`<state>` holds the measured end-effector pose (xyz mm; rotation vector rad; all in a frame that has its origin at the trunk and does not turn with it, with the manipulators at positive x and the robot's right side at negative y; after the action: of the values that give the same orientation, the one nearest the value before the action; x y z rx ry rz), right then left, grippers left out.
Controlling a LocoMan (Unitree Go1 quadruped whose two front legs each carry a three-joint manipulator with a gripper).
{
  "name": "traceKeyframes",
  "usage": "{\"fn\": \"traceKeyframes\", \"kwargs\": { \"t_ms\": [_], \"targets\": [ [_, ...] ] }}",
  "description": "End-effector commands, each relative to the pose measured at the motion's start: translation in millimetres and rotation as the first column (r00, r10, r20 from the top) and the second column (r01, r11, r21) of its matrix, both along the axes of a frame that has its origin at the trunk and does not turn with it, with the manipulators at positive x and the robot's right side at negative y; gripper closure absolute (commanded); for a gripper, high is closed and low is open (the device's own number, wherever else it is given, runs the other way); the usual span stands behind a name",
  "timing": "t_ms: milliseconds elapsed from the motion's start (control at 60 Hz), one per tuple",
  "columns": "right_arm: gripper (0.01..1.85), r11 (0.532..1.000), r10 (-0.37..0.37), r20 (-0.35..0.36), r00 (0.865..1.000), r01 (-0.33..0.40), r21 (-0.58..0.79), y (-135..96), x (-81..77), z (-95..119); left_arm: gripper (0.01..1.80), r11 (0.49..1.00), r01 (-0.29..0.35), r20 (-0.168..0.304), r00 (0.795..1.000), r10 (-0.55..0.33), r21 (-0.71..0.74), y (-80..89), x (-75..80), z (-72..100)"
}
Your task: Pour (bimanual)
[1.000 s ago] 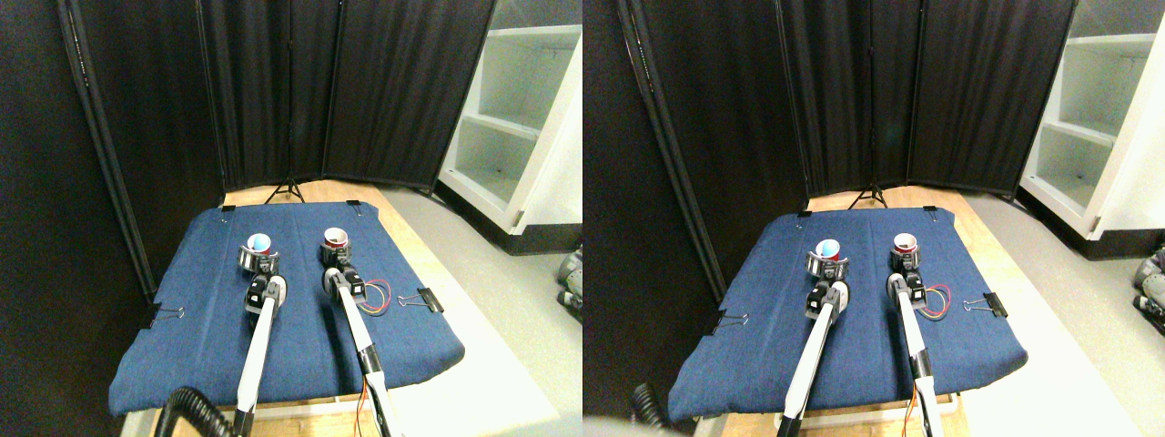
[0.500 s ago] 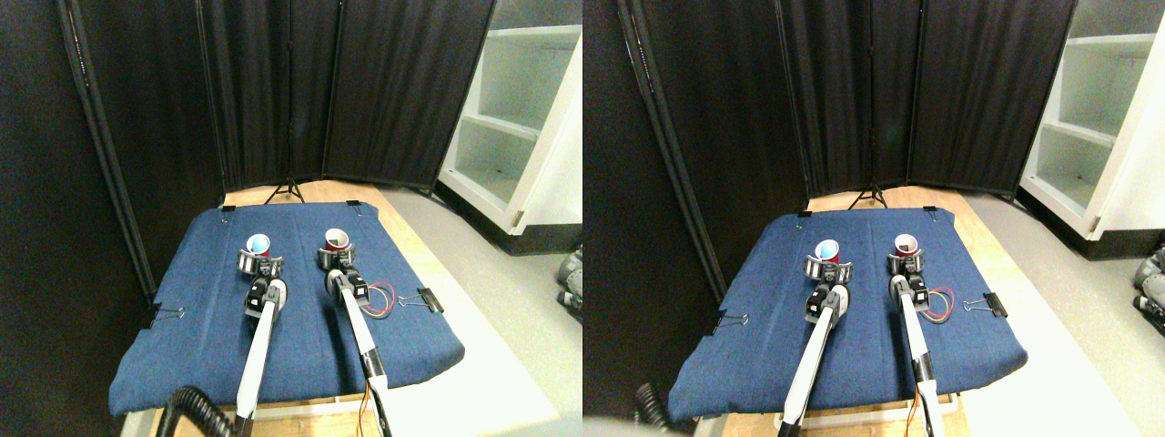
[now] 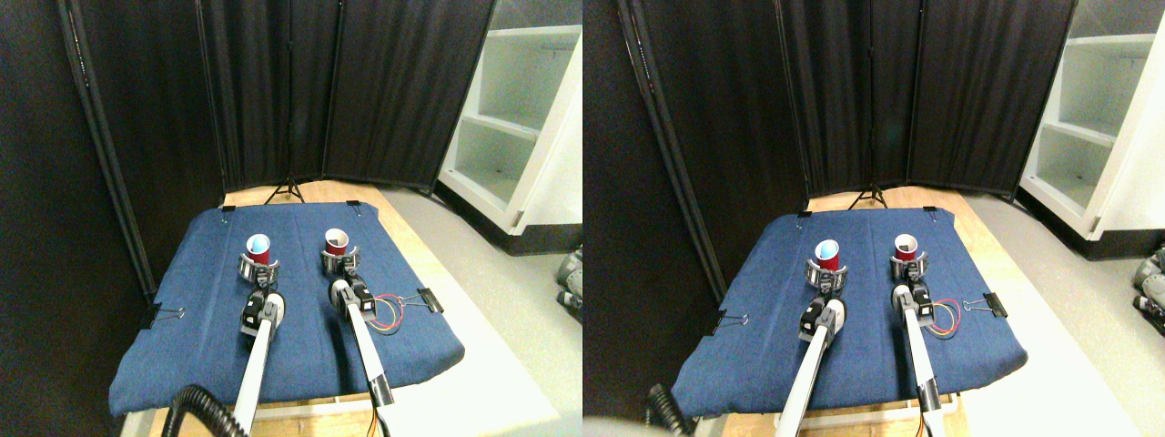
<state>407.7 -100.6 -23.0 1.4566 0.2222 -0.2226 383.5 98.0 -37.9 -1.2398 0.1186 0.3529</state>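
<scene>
Both cups released on the cloth; the grippers' retreat after pouring is judged to be in hand.

On the blue cloth point(image 3: 300, 337), two red cups are seen standing upright and well apart: one with a blue inside point(image 3: 259, 247) at about 11 o'clock from the cloth's middle, one with a white inside point(image 3: 337, 241) at about 1 o'clock. The left gripper point(image 3: 258, 266) appears open and drawing back from the blue-lined cup, and the right gripper point(image 3: 339, 262) likewise from the white-lined cup. No tilt is visible in either cup, so pouring is judged over. Next, both arms would need to draw back and leave the cups standing. A binder clip point(image 3: 425, 299) and coloured wires point(image 3: 387, 311) lie at 3 o'clock of the right arm.
</scene>
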Motion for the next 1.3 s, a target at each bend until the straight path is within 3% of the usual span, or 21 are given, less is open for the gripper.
{"fn": "traceKeyframes", "kwargs": {
  "t_ms": [17, 383, 483, 617, 700, 917, 1300],
  "targets": [
    [1.09, 1.000, -0.010, 0.075, 0.997, 0.008, 0.018, 1.2, -1.1, 13.5, 0.94, 1.000, -0.002, 0.041, 0.999, 0.002, -0.013, 0.1, -3.4, 7.6],
    [1.34, 1.000, -0.008, 0.144, 0.989, 0.009, -0.007, -0.7, -22.1, 19.5, 0.97, 0.999, 0.005, 0.088, 0.996, 0.000, -0.054, 2.5, -33.9, 18.2],
    [1.52, 1.000, -0.017, 0.174, 0.985, 0.017, -0.001, 0.3, -29.7, 23.0, 1.09, 0.999, 0.005, 0.101, 0.995, -0.001, -0.043, 2.5, -41.8, 19.7],
    [1.49, 1.000, -0.012, 0.195, 0.981, 0.012, 0.000, 1.6, -36.3, 25.6, 1.25, 0.999, 0.000, 0.119, 0.993, 0.005, -0.038, 1.2, -48.0, 21.7],
    [1.64, 1.000, -0.030, 0.212, 0.977, 0.031, -0.003, 4.2, -41.5, 27.1, 1.32, 0.999, 0.014, 0.132, 0.991, -0.010, -0.034, -1.3, -52.9, 25.1],
    [1.75, 0.998, -0.058, 0.248, 0.967, 0.055, 0.019, 11.1, -51.8, 31.0, 1.54, 0.999, 0.045, 0.160, 0.986, -0.041, -0.024, -5.5, -59.8, 35.1],
    [1.85, 0.999, -0.031, 0.301, 0.953, 0.026, 0.020, 21.3, -69.8, 45.1, 1.71, 0.992, 0.110, 0.174, 0.980, -0.097, -0.064, -11.7, -69.7, 55.8]
  ]
}}
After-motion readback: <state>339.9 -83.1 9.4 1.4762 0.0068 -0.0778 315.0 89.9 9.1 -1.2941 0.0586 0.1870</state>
